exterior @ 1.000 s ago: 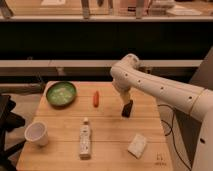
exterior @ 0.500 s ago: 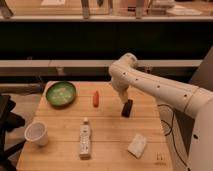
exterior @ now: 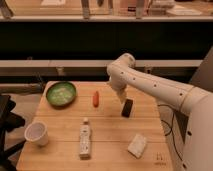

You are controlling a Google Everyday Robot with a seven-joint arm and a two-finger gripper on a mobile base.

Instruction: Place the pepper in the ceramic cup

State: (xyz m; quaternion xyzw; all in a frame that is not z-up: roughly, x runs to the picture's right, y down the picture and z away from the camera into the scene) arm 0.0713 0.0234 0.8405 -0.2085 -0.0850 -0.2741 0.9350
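Observation:
The small red-orange pepper lies on the wooden table, at the back middle, just right of the green bowl. The white ceramic cup stands upright near the table's front left corner. My gripper hangs down from the white arm above the table's back right part. It is a little to the right of the pepper and just above the black slab, and it holds nothing that I can see.
A green bowl sits at the back left. A white bottle lies at the front middle. A black rectangular slab lies right of the pepper. A white packet lies front right. Dark shelving stands behind the table.
The arm has shifted a little to the left, bringing the gripper from over the black slab closer to the pepper. The objects have not moved.

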